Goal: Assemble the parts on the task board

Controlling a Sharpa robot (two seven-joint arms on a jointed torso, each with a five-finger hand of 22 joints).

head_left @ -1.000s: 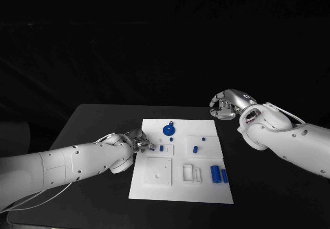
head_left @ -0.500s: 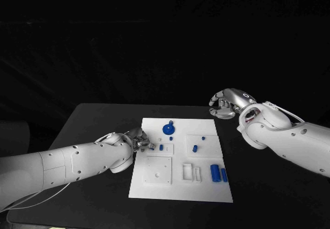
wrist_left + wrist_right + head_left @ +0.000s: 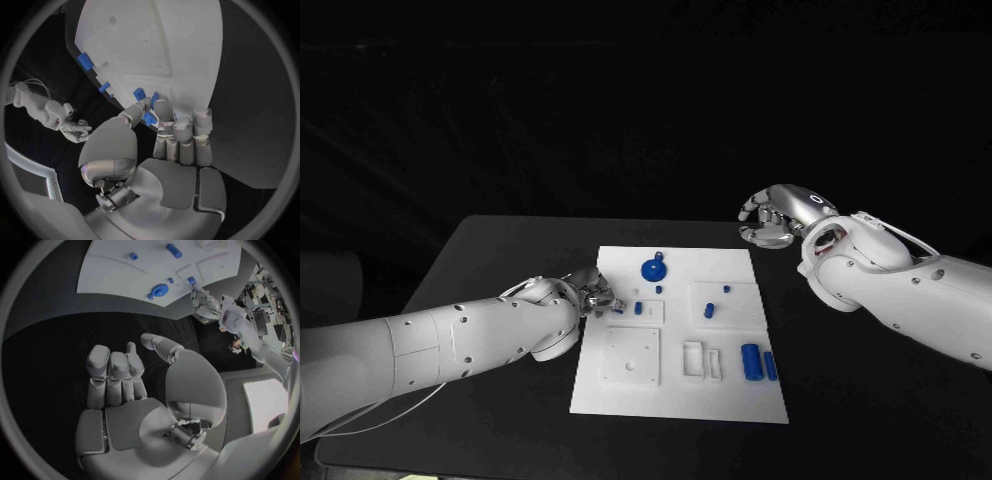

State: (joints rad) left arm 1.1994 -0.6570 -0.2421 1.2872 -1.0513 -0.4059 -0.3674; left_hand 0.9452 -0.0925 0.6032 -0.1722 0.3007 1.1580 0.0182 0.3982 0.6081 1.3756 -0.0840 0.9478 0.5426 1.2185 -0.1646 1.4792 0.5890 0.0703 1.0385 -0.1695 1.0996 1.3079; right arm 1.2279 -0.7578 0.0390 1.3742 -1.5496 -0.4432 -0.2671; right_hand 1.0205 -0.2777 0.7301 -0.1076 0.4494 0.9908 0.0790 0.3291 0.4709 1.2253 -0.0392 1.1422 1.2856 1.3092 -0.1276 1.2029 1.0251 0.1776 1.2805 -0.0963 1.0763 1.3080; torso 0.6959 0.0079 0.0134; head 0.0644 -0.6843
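The left hand (image 3: 589, 297) pinches a small blue part (image 3: 149, 118) over the task board's (image 3: 733, 400) left edge. The right hand (image 3: 776, 217), curled and empty, hangs beyond the far corner.

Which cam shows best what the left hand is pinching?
Left wrist view: the left hand has a small blue part between thumb and fingertips, close up, at the task board edge. Head view shows the hand at the board's left edge, the part barely visible. Right wrist view shows hand and part small and far off.

White task board (image 3: 678, 400), blue parts (image 3: 653, 270), black table (image 3: 488, 250), silver hands
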